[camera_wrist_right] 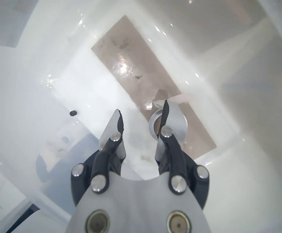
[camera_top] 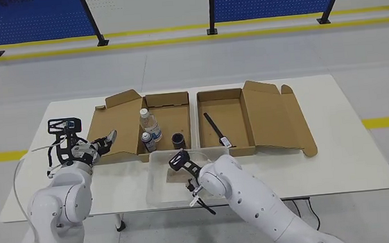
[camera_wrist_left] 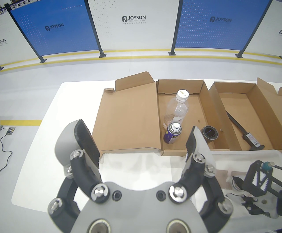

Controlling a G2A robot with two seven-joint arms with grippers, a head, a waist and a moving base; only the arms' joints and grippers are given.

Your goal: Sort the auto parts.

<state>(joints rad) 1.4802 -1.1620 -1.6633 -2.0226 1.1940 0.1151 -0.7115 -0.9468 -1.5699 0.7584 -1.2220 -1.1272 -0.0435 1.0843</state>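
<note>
One metal ring (camera_wrist_right: 179,123) lies flat in the bin (camera_top: 159,184), off-centre under my open right gripper (camera_wrist_right: 142,109). My open left gripper (camera_wrist_left: 136,128) is farther.

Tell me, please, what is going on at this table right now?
The robot is sorting parts into two cardboard boxes. Its right gripper is down inside the clear plastic bin, with its fingers open at a silver metal ring and not closed on it. The left gripper hovers open near the left box, holding nothing. That box holds a clear bottle, a spray can and a black cylinder; the right box holds a long black tool.
</note>
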